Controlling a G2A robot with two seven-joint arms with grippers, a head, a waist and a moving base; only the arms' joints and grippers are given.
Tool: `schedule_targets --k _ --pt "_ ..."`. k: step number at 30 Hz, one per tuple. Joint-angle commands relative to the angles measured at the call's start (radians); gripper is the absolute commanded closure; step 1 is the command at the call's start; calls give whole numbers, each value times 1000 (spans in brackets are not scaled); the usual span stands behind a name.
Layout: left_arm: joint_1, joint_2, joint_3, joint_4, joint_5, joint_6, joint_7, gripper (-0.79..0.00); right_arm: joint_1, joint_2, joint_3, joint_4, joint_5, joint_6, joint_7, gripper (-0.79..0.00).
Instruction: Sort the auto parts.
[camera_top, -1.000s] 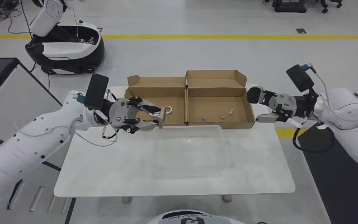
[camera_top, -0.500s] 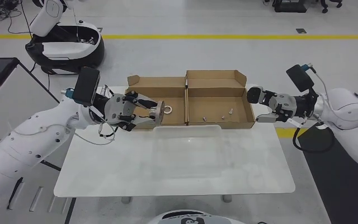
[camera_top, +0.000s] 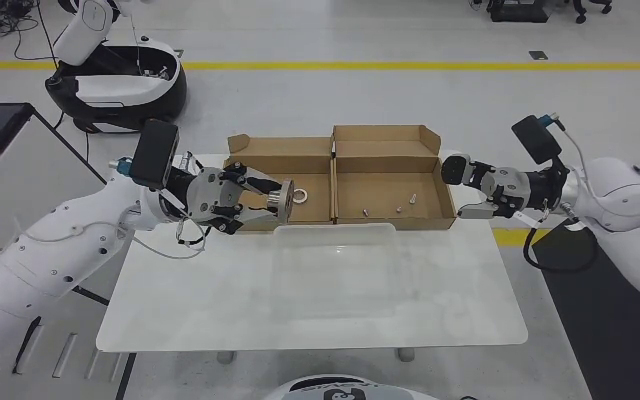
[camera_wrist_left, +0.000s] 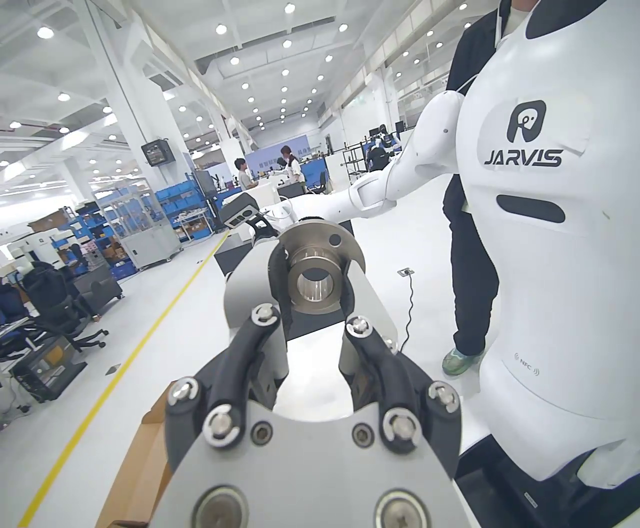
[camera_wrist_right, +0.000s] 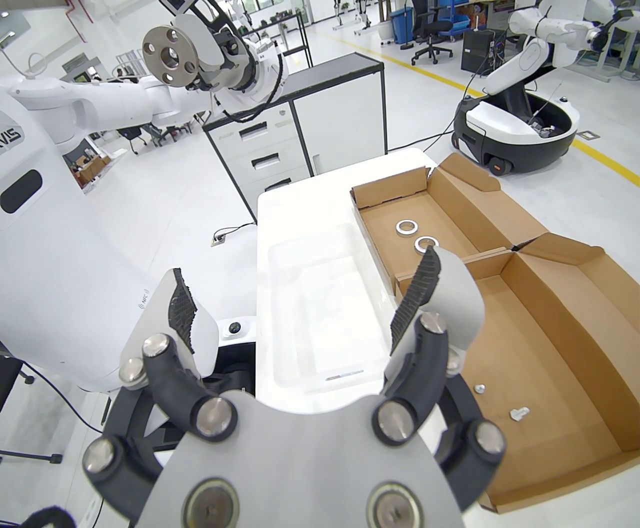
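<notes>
My left gripper (camera_top: 270, 198) is shut on a round metal flange (camera_top: 284, 199) and holds it in the air over the front of the left cardboard box (camera_top: 280, 146). In the left wrist view the flange (camera_wrist_left: 314, 280) sits between the black fingers (camera_wrist_left: 277, 280), bore facing the camera. Two metal rings (camera_wrist_right: 406, 226) lie in that box (camera_wrist_right: 450, 200). The right cardboard box (camera_top: 385, 133) holds a few small bolts (camera_top: 400, 209). My right gripper (camera_top: 478, 200) hangs open and empty just beyond that box's right wall; in its wrist view it (camera_wrist_right: 305, 262) looks over the table.
A clear plastic tray (camera_top: 335, 265) lies on the white table (camera_top: 200, 320) in front of the boxes. A grey cabinet (camera_top: 30, 170) stands at the table's left. Another robot's base (camera_top: 120, 85) is parked on the floor at the back left.
The left arm rose and drew slightly back and left with the flange, then held still. The right arm has not moved.
</notes>
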Motion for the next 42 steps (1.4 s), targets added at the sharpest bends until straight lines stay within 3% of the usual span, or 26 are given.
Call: schedule_targets --k 1,11,19,31,42 --pt "0 0 0 0 0 0 0 0 0 0 0 0 0 0 0 -785" --pt "0 0 0 0 0 0 0 0 0 0 0 0 0 0 0 -785" --pt "63 -16 -46 -42 -129 9 8 0 0 0 0 0 0 0 0 -785" --pt "192 -62 -170 -107 -323 0 0 0 0 0 0 0 0 0 0 -785" --pt "321 -124 -314 -167 -422 0 0 0 0 0 0 0 0 0 0 -785"
